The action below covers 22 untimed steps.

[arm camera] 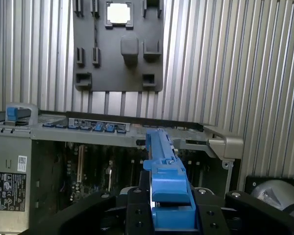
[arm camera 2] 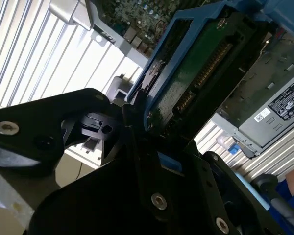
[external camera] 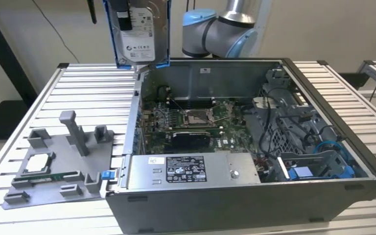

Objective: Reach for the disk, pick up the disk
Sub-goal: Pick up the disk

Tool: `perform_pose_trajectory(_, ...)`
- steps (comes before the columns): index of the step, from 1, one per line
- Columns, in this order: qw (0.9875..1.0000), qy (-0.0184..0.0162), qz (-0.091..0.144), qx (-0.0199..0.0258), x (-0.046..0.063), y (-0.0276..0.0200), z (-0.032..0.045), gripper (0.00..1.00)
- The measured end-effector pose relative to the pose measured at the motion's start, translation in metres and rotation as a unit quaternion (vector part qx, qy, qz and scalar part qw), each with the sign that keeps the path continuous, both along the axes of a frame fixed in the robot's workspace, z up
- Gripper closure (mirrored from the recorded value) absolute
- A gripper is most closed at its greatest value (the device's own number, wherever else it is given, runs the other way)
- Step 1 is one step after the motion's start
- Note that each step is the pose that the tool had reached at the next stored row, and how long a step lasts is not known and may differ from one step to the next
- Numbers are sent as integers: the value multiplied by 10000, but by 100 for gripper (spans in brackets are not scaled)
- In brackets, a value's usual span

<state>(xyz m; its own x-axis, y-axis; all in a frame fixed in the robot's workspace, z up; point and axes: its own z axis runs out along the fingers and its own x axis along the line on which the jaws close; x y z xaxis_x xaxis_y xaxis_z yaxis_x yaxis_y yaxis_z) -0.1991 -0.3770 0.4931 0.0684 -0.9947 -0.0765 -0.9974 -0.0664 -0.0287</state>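
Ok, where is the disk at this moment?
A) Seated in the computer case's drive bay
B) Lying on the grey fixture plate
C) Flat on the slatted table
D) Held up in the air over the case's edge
D: in the exterior view the disk hangs upright above the open computer case, and in the first wrist view its blue frame sits between the jaws of the gripper.

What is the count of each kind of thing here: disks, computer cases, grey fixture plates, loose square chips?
disk: 1, held aloft in the hand
computer case: 1, lying open
grey fixture plate: 1
square chip: 1, on that plate
Total: 4
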Motion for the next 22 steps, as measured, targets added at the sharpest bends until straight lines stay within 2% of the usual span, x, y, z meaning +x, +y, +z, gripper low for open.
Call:
perform_pose_trajectory(16, 10000, 1, 1, 0, 32, -2, -1, 100)
perform_pose_trajectory(22, 10000, 11, 0, 0, 133, -47, -3, 100)
